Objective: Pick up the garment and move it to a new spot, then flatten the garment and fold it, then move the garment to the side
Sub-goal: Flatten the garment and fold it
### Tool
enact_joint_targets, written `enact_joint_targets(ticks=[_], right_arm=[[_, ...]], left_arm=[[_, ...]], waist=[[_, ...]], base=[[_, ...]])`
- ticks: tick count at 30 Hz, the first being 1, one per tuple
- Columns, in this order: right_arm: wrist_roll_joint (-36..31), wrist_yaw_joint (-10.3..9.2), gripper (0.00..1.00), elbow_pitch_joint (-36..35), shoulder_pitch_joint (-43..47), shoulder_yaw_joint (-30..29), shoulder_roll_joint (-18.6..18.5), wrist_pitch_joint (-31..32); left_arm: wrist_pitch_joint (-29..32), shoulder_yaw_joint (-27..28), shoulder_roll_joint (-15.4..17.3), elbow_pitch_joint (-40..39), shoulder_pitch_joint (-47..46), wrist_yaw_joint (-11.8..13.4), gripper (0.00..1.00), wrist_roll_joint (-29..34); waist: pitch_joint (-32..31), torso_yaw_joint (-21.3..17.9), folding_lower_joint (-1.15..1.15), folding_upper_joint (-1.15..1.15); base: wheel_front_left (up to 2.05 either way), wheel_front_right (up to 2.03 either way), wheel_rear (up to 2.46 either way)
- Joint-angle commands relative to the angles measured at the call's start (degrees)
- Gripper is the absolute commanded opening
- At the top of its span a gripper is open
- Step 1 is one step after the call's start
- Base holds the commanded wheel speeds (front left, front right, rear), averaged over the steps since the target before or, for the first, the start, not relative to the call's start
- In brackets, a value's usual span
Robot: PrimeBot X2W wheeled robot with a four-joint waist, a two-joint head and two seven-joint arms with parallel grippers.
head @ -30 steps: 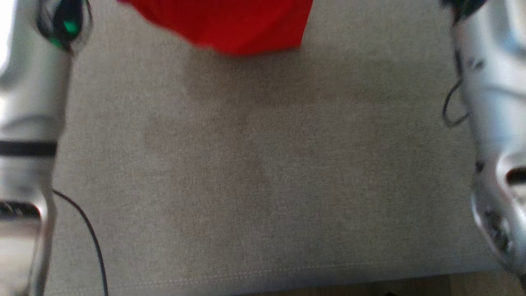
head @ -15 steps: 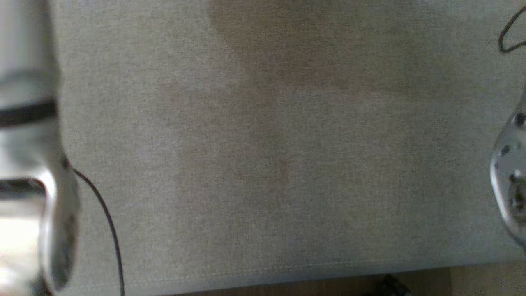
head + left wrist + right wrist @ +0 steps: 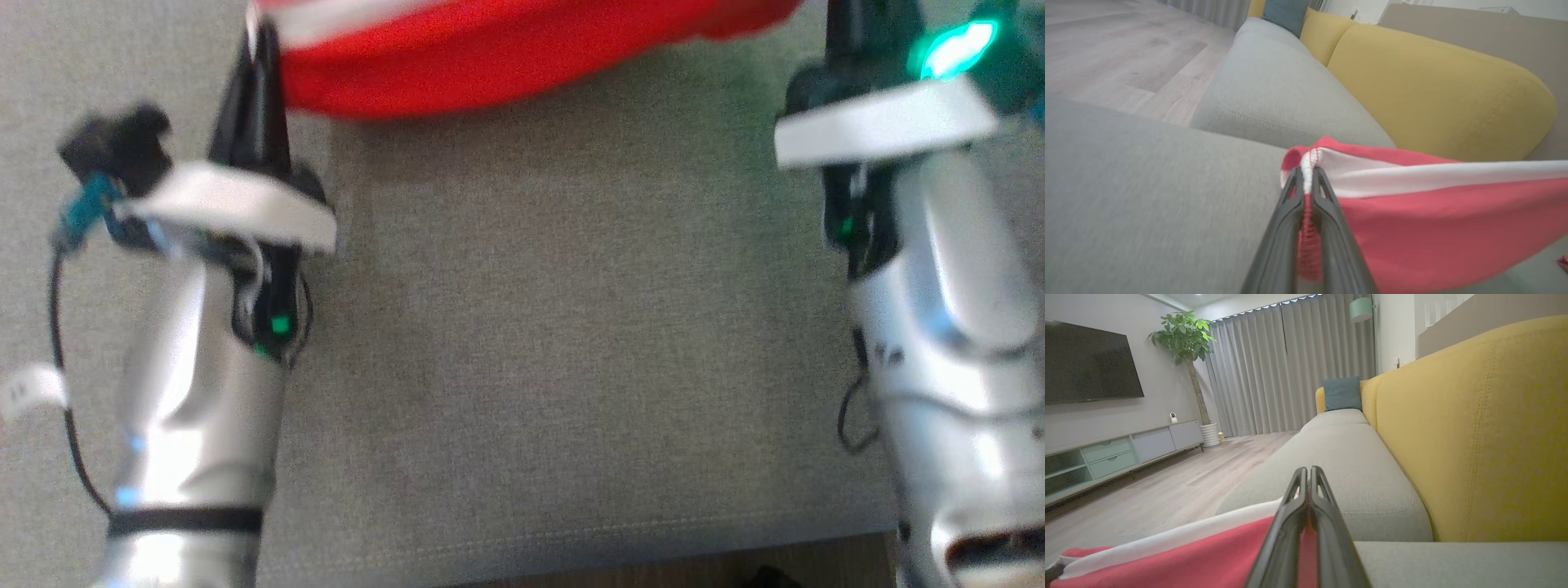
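Red fabric garment with a white band (image 3: 490, 73), pinched at both ends over the grey fabric sofa seat (image 3: 571, 343)
Head view: it's stretched across the seat's far side, with the left gripper (image 3: 260, 49) clamped on its left corner. Left wrist view: fingers squeezed on the red stitched seam, cloth sagging above the seat, yellow back cushion (image 3: 1433, 90) rising behind the seat. Right wrist view: right gripper (image 3: 1309, 475) closed tight on the other edge, over the seat too.
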Motion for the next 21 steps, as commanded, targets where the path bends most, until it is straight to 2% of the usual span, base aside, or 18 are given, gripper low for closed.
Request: enact_joint_targets(ticks=[1, 8, 21], right_arm=[[1.1, 0.37, 0.00, -3.1, 1.9, 0.8, 0.8, -0.1], [6.3, 0.37, 0.00, -6.1, 15.4, 1.7, 0.9, -0.1], [9.7, 0.37, 0.00, -9.3, 34.1, -0.1, 1.1, -0.1]], left_arm=[[-0.3, 1.7, 1.2, -2.1, 1.5, -0.3, 0.00, -0.1], [-0.3, 3.1, 0.6, -3.4, 11.7, -0.3, 0.00, -1.0], [-0.3, 3.2, 0.6, -4.7, 26.1, -0.3, 0.00, -3.5]], waist=[[-1.7, -0.1, 0.00, 0.00], [-7.1, -0.3, 0.00, 0.00], [-18.0, -2.3, 0.00, 0.00]], base=[[0.00, 0.00, 0.00], [0.00, 0.00, 0.00], [0.00, 0.00, 0.00]])
